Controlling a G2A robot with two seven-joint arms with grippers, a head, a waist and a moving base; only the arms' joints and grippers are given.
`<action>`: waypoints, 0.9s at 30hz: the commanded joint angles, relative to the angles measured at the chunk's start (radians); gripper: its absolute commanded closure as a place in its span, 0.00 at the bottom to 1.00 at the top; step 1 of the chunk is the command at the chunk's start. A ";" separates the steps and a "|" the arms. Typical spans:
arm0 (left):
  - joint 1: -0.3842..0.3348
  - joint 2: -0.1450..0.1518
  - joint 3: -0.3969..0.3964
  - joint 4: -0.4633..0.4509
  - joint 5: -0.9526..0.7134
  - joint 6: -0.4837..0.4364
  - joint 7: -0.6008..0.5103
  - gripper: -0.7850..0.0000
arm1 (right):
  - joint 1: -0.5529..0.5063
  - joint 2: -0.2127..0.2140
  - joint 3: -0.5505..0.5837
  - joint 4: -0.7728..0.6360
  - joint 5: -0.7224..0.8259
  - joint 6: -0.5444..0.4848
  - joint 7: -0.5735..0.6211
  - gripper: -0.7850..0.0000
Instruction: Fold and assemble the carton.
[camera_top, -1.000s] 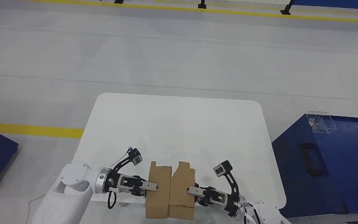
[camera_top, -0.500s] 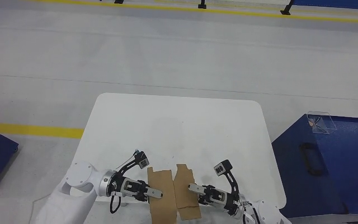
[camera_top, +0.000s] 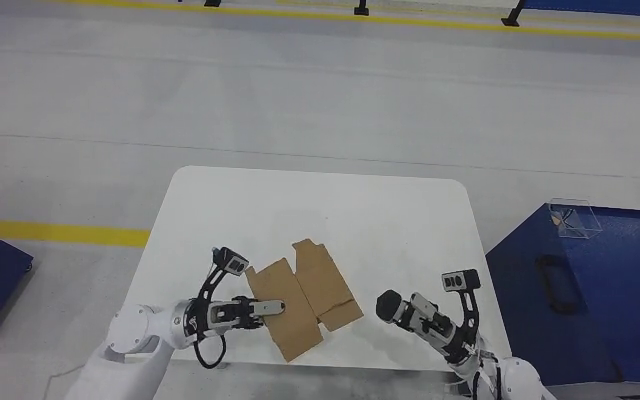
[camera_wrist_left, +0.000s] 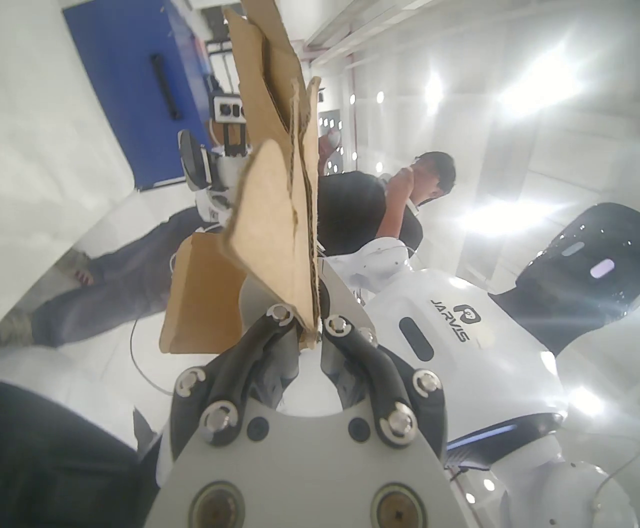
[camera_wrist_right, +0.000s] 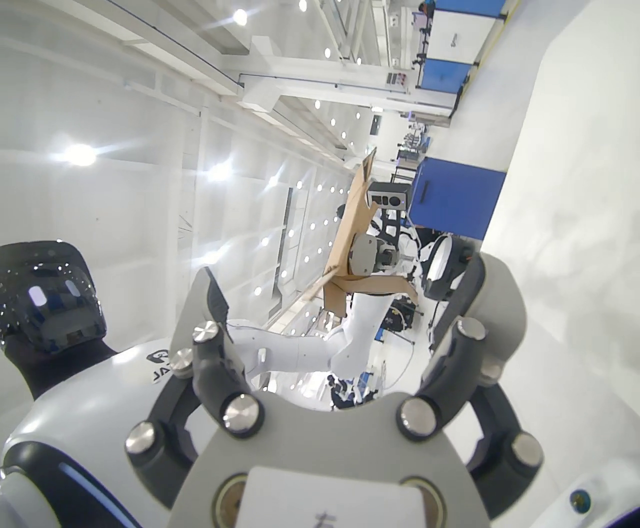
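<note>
Carton (camera_top: 300, 297): flattened brown cardboard blank, two panels side by side with a crease between them. It sits over the near half of the table (camera_top: 300, 200), in front of the robot, and appears lifted off the surface.
Left gripper (camera_wrist_left: 309, 331): clamped on the carton's left edge, the only hold on it.
Right gripper (camera_wrist_right: 342, 290): fingers spread and empty, near the carton's right edge but apart from it.
Step in hand: judged to be opening the flat blank into a box shape.
Method: the left grip should hold firm near the crease. The right gripper should take the far panel at its free edge, then swing it about the crease, not across it. Force should be light, since thin board buckles easily.
Long axis: in the top view it runs from the far side of the table toward the robot, with the near end slanted to the robot's right.
Facing: the notched flap ends point away from the robot. In both wrist views the blank shows nearly edge-on.
Risk: a one-sided hold lets the blank sag or twist.
</note>
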 joint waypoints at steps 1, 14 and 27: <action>0.012 -0.014 0.044 0.004 -0.049 -0.093 0.072 1.00 | -0.012 0.000 0.022 -0.006 -0.017 -0.044 -0.003 0.00; -0.092 -0.097 0.253 0.224 -0.225 -0.283 0.208 1.00 | -0.013 -0.019 -0.093 0.001 -0.044 -0.131 -0.014 0.25; -0.115 -0.128 0.303 0.237 -0.297 -0.225 0.131 1.00 | 0.105 -0.057 -0.231 0.107 -0.239 -0.173 -0.176 0.35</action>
